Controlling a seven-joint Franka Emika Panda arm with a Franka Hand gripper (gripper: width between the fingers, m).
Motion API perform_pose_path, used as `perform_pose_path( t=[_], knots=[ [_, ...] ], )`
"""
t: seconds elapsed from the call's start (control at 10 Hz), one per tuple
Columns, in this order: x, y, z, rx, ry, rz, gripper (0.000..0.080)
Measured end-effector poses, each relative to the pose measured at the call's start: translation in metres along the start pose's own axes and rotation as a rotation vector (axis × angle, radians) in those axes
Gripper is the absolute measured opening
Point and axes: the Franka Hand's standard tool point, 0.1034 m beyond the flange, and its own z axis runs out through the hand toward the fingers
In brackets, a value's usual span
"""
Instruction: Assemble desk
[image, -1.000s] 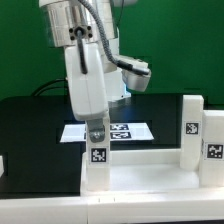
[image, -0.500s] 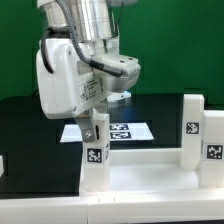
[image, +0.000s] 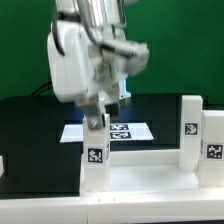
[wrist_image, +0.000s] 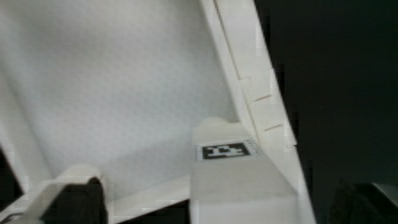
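The white desk tabletop (image: 140, 175) lies flat at the front. Three square legs stand on it: one at the exterior view's left (image: 96, 162), two at the right (image: 190, 132) (image: 213, 150), each with a tag. My gripper (image: 95, 123) hangs straight down just over the top of the left leg. In the wrist view the same leg (wrist_image: 228, 165) with its tag runs up between my fingers, with the tabletop (wrist_image: 125, 90) behind it. One dark finger (wrist_image: 68, 203) stands clear of the leg's side. The gripper (wrist_image: 222, 208) looks open around the leg.
The marker board (image: 125, 130) lies on the black table (image: 30, 130) just behind the left leg. A green wall closes the back. A small white part shows at the exterior view's left edge (image: 3, 165).
The wrist has turned about its vertical axis over the left leg, the hand body swinging round. The gripper stays over that leg and sits slightly higher. The left leg has turned about its upright axis; the other legs have not moved.
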Motion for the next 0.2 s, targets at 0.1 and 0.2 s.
perform_pose_path(
  t=[0.1, 0.2],
  knots=[
    [-0.0030, -0.0034, -0.0085, 0.006, -0.008, -0.002, 0.0641],
    [-0.0049, -0.0021, -0.0050, 0.002, -0.006, -0.007, 0.0648]
  ],
)
